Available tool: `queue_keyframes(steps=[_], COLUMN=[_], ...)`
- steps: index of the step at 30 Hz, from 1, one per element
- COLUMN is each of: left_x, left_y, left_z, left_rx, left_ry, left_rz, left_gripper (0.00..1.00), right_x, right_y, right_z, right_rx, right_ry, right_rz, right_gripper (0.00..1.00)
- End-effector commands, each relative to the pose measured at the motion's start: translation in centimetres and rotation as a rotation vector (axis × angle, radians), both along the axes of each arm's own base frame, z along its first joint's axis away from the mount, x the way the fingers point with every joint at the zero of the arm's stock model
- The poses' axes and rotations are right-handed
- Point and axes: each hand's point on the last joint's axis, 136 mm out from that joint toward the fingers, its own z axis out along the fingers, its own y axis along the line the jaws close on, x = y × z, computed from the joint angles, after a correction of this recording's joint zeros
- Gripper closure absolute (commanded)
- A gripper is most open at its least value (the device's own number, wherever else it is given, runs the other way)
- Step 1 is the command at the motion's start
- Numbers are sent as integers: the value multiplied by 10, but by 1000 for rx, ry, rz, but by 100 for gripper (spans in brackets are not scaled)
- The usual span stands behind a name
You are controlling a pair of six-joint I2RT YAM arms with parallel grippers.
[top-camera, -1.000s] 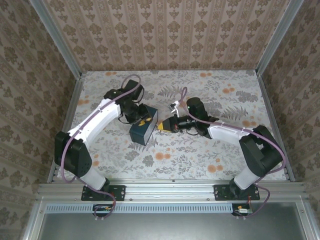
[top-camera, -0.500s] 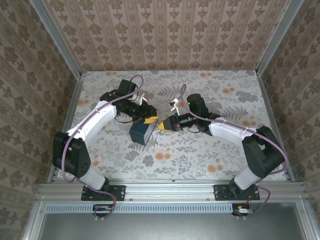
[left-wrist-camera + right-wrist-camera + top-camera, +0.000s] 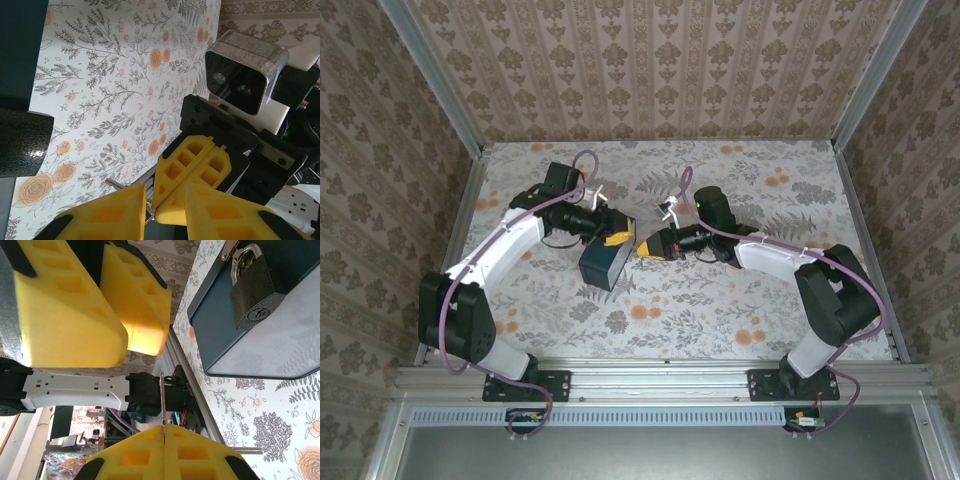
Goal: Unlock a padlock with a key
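The dark blue box (image 3: 607,264) sits mid-table with the dark grey padlock (image 3: 255,287) hanging on its hasp, keyhole facing the right wrist camera. My right gripper (image 3: 164,432) is shut on the key (image 3: 162,400), whose thin metal blade sticks straight out from the pads. It stands just right of the box (image 3: 260,335), apart from the padlock. My left gripper (image 3: 166,197) is open with nothing held, and faces the right gripper (image 3: 192,167) tip to tip. The key's blade (image 3: 114,183) pokes out beside the left finger. The padlock's body (image 3: 22,145) lies at the left edge.
The floral table (image 3: 720,290) is ringed by patterned walls and an aluminium rail (image 3: 660,380) in front. The left gripper (image 3: 619,239) and right gripper (image 3: 644,249) crowd together at the box's upper right corner. Open table lies to the front and right.
The left arm's wrist swung back to the left and its gripper turned to point right above the box. The right gripper edged slightly up and left with the key.
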Motion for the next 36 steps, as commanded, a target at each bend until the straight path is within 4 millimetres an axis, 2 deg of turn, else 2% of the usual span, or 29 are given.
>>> queue_keyframes(steps=[1,5,10,20,30,33,36], left_x=[-6,-6,-10,-16,-16,-14,-7], left_y=[4,6,-1,1,0,1,3], left_z=[4,0,2,4,-2,-5,-9], left_rx=[-3,11,-21,-34,-50,-49,-46], left_ry=[-31,-32,-39,-40,-36,-31,-34], left_rz=[-31,-35,-55,-61,-51,-29,27], left_gripper=[73,73,76,80,100,100,100], right_x=[2,1,7,13,16,18,23], right_y=[3,3,6,9,11,10,8], right_z=[20,20,21,21,23,23,23], right_rx=[53,54,64,88,111,112,123], right_ry=[-45,-46,-43,-35,-13,0,17], right_rz=[29,28,21,12,9,-7,-53], right_gripper=[100,100,100,100,100,100,83])
